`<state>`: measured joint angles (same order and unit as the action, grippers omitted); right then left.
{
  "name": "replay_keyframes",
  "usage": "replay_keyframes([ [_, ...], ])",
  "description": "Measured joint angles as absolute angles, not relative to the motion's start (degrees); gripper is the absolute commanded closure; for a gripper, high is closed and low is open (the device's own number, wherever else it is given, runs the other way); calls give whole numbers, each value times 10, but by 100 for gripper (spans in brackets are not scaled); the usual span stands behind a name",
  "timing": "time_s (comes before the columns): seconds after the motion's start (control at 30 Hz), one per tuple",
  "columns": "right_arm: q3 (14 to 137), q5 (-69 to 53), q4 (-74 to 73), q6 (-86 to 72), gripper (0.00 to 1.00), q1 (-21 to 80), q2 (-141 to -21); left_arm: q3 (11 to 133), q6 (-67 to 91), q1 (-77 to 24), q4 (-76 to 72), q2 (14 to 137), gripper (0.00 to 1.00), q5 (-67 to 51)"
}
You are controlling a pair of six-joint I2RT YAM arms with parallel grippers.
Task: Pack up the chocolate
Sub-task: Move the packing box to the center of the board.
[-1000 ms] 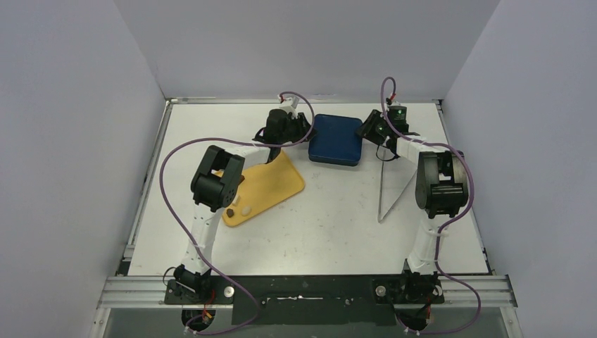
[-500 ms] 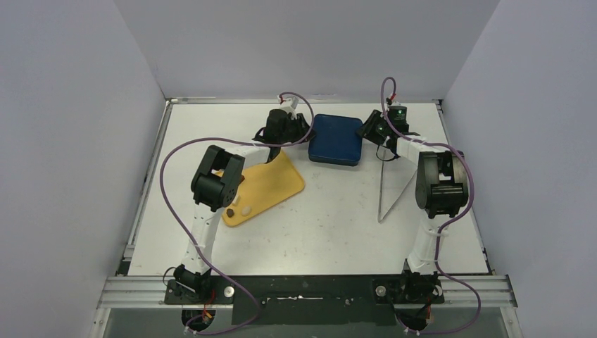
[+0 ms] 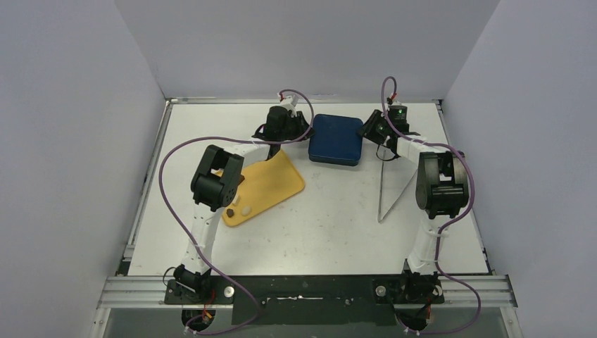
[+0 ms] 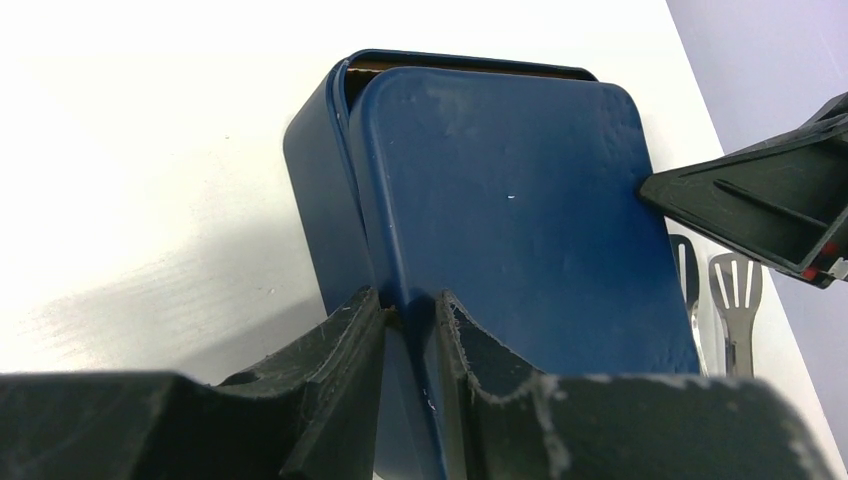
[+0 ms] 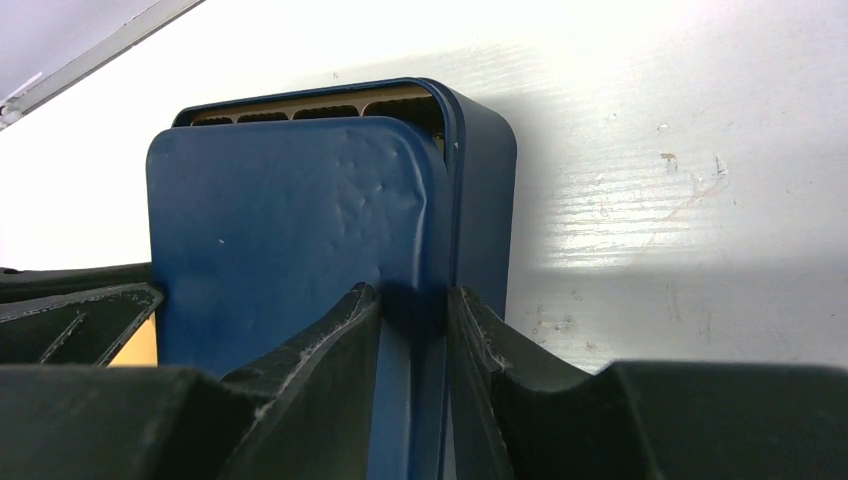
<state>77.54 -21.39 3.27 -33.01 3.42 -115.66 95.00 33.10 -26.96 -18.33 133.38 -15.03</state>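
The dark blue box stands at the far middle of the table, its lid lying slightly askew on the base. My left gripper is shut on the lid's left edge, also seen from above. My right gripper is partly open around the lid's right edge, beside the box wall; it shows from above too. The gridded insert shows in the gap at the far edge. A brown chocolate and a white chocolate lie on the yellow tray. Chocolate inside the box is hidden.
Metal tongs lie right of the box, their tips showing in the left wrist view. The left arm's elbow hangs over the tray's left part. Grey walls enclose the table on three sides.
My left wrist has hardly moved. The box, lid and right arm look unchanged.
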Motion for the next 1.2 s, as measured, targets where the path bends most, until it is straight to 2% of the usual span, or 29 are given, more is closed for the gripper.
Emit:
replay_keyframes([
  [0.23,778,-213,29,-330,71,34,-1155,953,324,-271,-179,1334,73,-147],
  [0.83,792,-208,26,-330,71,41,-1155,1001,308,-287,-163,1334,72,-139],
  [1.2,802,-208,25,-325,74,42,-1155,1003,293,-288,-145,1334,57,-137],
])
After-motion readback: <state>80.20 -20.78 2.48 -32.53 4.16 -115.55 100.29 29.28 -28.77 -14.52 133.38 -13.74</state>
